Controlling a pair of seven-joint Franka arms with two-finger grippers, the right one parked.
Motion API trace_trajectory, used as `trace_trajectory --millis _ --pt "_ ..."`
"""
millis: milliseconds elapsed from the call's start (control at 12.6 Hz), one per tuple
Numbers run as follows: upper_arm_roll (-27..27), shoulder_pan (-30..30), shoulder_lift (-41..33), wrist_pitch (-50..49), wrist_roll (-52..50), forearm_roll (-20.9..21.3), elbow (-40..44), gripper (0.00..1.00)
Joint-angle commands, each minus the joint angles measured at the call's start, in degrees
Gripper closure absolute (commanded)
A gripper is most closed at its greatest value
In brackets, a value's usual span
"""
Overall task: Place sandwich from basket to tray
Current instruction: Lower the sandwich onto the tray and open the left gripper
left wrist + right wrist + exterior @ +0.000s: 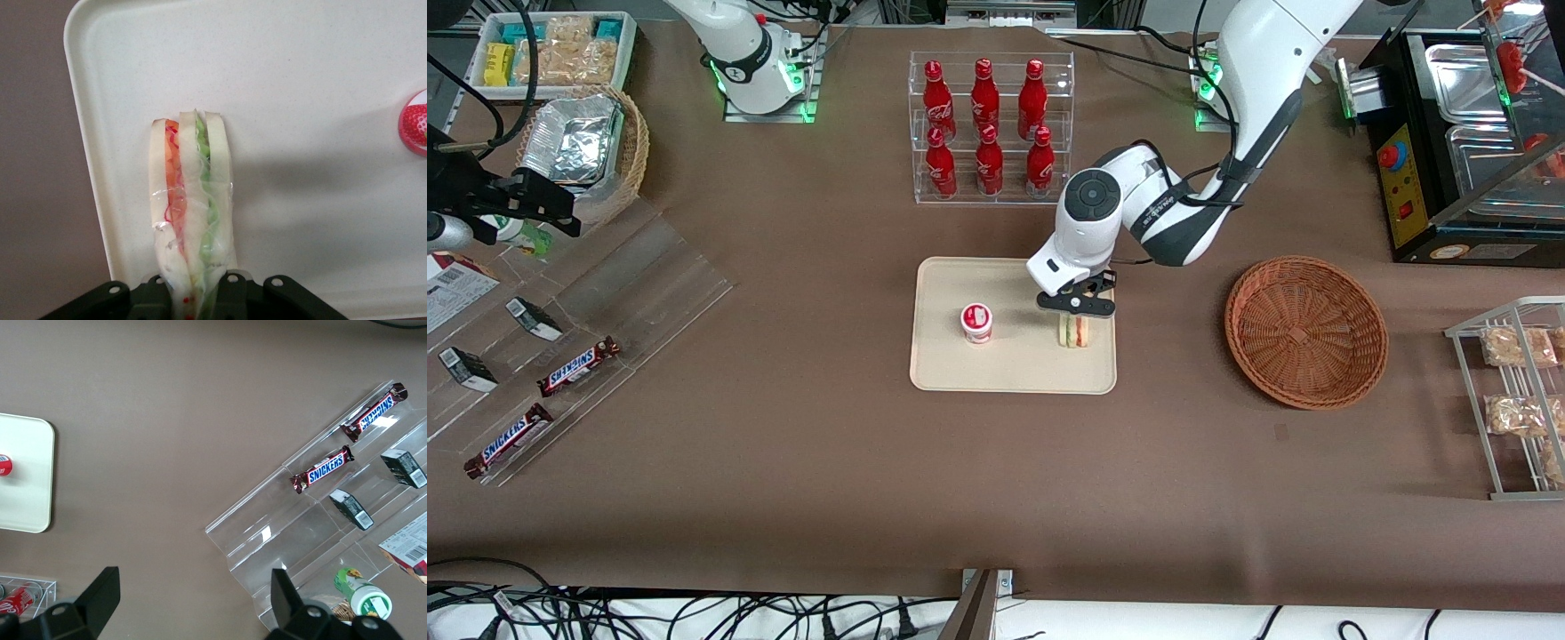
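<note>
- Brown counter (800,462) is carrying the tray (960,373).
- Tool (1078,313) is pinching the sandwich (1077,333) standing on edge just below it.
- Letting go might be tipping it over the tray's rim.

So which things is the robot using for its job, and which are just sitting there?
Part of the job:
- sandwich, standing on edge on the tray
- tray
- basket, nothing in it
- gripper, shut on the sandwich, over the tray

Just lying about:
- yogurt cup on the tray
- red bottles in their rack
- Snickers bars
</note>
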Motion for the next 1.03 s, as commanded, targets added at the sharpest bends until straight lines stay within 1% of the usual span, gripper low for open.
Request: trace_trajectory --millis 0,79,158,237,317,633,871,950 --pt "0.0 -0.6 0.5 0.0 -3.2 1.9 1.3 0.53" --pt "0.1 -0.9 0.6 0.0 -4.1 1.9 1.6 0.43" --pt "0.2 -1.2 1.1 -0.1 -4.2 1.9 2.2 0.36" --pt "0.3 -1.3 1.5 -0.1 -4.2 1.9 2.5 0.20" --pt "0.3 -1.3 1.6 -0.1 -4.2 2.1 2.5 0.00" --pt "0.3 -0.1 -0.3 -2.0 -4.3 2.3 4.5 0.00" --pt "0.1 2.9 -3.3 -9.2 -4.4 1.3 9.7 0.00" --pt "0.0 3.9 -3.6 -11.8 -4.4 0.0 12.1 0.00"
